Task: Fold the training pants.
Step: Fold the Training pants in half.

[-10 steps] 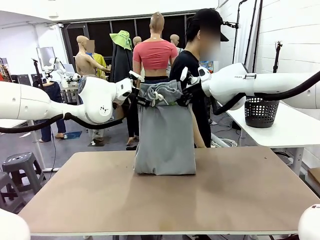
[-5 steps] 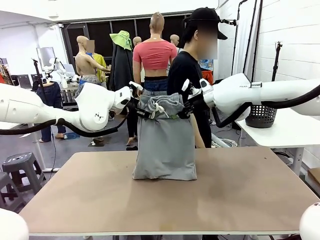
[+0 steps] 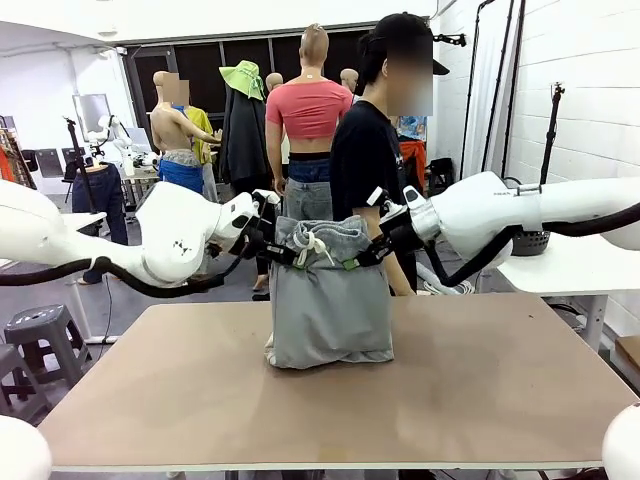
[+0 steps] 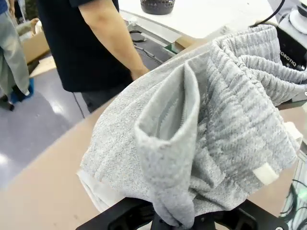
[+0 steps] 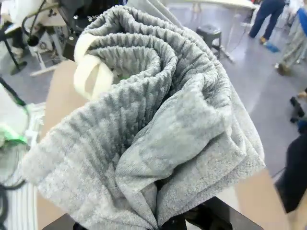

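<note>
The left gripper (image 3: 283, 251) and right gripper (image 3: 359, 257) each pinch the grey sweatpants (image 3: 328, 312) at the waistband corners. The jersey looks soft, light and limp; the thick waistband seems the surest hold.

Training pants (image 3: 330, 305) hang mid-table (image 3: 480, 390), lower end on tabletop; person (image 3: 372, 170) behind.

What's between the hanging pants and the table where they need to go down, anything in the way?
Nothing visible. Both grippers, left and right, hold the training pants by the waistband, and the lower end already rests on the bare table.
</note>
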Action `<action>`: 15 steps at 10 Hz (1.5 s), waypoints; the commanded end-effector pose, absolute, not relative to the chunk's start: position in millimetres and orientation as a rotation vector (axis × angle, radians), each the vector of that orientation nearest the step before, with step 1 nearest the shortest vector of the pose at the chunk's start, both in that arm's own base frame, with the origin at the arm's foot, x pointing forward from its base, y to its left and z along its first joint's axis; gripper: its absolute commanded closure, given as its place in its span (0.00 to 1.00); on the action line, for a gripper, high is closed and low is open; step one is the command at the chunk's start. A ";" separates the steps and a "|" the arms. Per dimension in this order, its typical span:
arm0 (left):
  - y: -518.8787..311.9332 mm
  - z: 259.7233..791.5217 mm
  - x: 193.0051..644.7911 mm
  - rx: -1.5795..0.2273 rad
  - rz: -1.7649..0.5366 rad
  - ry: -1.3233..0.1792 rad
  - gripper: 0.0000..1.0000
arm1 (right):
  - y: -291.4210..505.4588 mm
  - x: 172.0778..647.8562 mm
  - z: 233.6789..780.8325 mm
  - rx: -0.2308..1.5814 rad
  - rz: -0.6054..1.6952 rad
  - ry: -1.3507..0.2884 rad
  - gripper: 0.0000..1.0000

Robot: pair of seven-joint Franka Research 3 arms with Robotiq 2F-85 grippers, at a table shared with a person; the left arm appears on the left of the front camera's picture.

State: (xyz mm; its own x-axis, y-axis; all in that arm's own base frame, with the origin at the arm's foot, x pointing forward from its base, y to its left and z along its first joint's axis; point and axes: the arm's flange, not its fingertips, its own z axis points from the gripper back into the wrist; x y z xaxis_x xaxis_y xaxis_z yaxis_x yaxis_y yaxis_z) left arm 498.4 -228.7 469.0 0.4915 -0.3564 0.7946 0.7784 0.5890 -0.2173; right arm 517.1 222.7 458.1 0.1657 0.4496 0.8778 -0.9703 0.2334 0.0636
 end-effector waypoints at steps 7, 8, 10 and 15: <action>-220.3 459.0 485.2 -0.711 -0.689 -0.772 1.00 | 213.9 508.3 445.8 0.872 1.094 -0.854 1.00; -222.9 455.4 477.0 -0.746 -0.694 -0.770 1.00 | 213.8 505.2 443.3 0.901 1.088 -0.862 1.00; -217.1 433.5 464.6 -0.789 -0.586 -0.700 1.00 | 207.0 492.6 426.8 0.968 1.010 -0.802 1.00; -207.8 378.5 447.7 -0.873 -0.406 -0.446 1.00 | 191.5 469.3 365.7 1.037 0.836 -0.637 1.00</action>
